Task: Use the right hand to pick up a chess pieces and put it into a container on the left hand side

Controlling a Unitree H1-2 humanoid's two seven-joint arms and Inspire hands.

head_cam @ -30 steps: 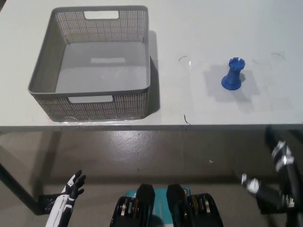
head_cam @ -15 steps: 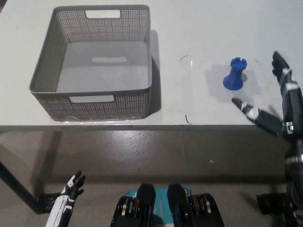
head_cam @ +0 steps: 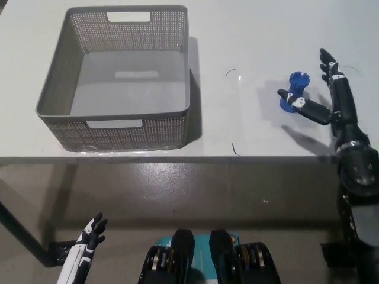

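Right hand (head_cam: pixel 327 100) nearer rook (head_cam: pixel 294 90) (unlabelled)

rook base: a finger of the right hand (head_cam: pixel 327 100) is crossing the blue rook (head_cam: pixel 294 92), hiding part of its base; contact cannot be told | right arm: running off the bottom right edge | left hand (head_cam: pixel 89 235): forearm being cut by the bottom edge | table (head_cam: pixel 249 35): running past the top and side edges

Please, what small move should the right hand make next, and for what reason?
Probably close the right hand around the blue rook: its fingers are spread on both sides of the upright piece, not yet gripping. The grey basket is empty.
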